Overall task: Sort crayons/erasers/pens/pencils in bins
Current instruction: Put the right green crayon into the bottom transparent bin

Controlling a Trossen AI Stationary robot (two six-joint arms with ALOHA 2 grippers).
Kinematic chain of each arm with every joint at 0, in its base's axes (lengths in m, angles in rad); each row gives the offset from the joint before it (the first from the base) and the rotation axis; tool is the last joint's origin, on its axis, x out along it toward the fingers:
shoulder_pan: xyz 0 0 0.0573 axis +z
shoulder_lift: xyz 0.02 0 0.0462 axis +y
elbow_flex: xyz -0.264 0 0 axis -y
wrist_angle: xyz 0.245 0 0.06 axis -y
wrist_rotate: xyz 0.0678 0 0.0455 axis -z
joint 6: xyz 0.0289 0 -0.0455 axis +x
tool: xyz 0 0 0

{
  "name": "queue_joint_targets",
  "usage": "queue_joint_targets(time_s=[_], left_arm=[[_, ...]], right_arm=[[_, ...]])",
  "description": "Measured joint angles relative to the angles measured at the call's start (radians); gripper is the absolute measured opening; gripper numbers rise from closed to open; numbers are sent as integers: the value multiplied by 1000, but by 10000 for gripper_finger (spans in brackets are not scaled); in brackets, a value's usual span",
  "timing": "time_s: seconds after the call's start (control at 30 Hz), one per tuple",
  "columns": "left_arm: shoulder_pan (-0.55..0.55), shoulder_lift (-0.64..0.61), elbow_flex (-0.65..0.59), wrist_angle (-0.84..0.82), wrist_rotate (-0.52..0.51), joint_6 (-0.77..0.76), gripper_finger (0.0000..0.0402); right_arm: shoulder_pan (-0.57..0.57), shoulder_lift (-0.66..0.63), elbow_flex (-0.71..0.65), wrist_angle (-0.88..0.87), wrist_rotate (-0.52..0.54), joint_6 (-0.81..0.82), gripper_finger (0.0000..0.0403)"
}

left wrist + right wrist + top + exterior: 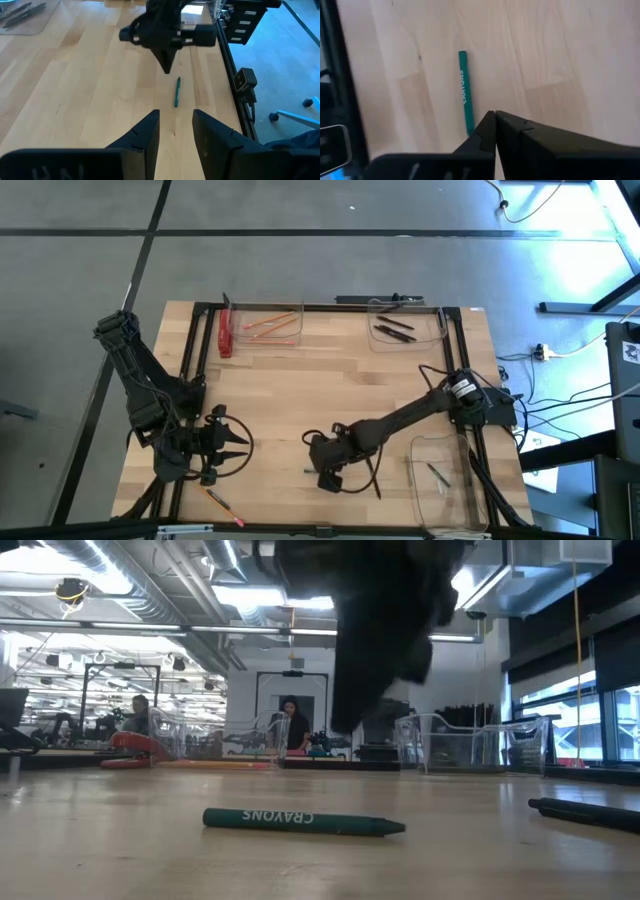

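A green crayon point(300, 822) printed CRAYONS lies flat on the wooden table near its front edge, also seen as the crayon point(465, 92) and the crayon point(176, 93). My right gripper point(167, 67) hangs above it, shut and holding nothing; its fingertips point(495, 120) point down at the table beside the crayon's end. My left gripper point(176, 132) stands open at the table's left point(225, 445), aimed toward the crayon and holding nothing. A black pen point(585, 812) lies on the table to the right of the crayon.
A clear bin point(265, 325) at the far left holds orange pencils, with a red bar point(225, 335) beside it. A bin point(405, 328) at the far right holds black pens. A third bin point(445, 480) stands near right. An orange pencil point(222, 505) lies by the front left edge.
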Motion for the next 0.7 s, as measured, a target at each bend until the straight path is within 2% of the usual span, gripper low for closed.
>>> queue_joint_targets(time_s=[0.17,0.4,0.7], left_arm=[[0,0,0,0,2,0,110],[0,0,0,0,29,8,110],[0,0,0,0,34,8,110]], right_arm=[[1,0,87,-104,-37,32,4],[1,-2,104,-87,-94,101,14],[3,13,95,-92,-97,102,76]])
